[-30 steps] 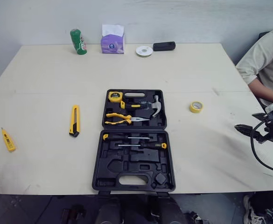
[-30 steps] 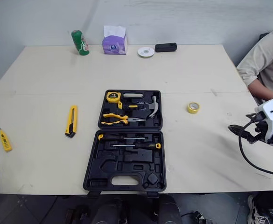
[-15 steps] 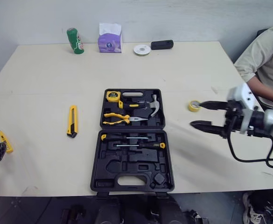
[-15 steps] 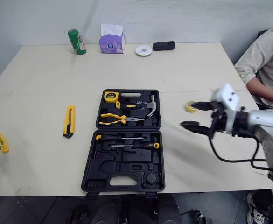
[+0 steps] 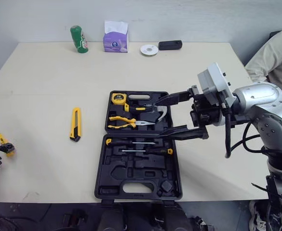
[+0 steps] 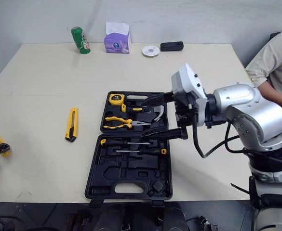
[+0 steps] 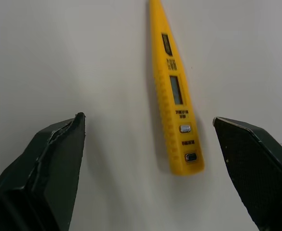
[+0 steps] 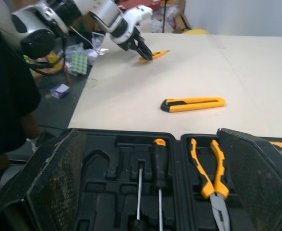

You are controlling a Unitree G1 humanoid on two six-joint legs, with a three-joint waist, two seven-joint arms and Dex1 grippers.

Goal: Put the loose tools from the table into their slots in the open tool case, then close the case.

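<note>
The open black tool case [image 5: 173, 163] lies at the table's middle, holding a tape measure [image 5: 118, 99], hammer [image 5: 161, 112], yellow pliers [image 5: 124, 121] and two screwdrivers [image 5: 137, 146]. My right gripper [image 5: 157, 120] hovers open above the case's right half, nothing between its fingers. A yellow utility knife [image 5: 76, 124] lies left of the case. Far left, a yellow tester pen [image 7: 173, 96] lies on the table between the fingers of my open left gripper [image 7: 148, 118], which do not touch it. The right wrist view also looks across to the left gripper [image 8: 143, 48] at the pen.
At the table's back edge stand a green can [image 5: 79, 39], a purple tissue box [image 5: 115, 37], a white disc [image 5: 149, 49] and a black oblong object [image 5: 170, 45]. A seated person's sleeve [image 5: 275, 53] is at the far right.
My right gripper has swung left from beside a yellow tape roll to above the case, now hiding the roll. My left gripper has come forward around the tester pen.
</note>
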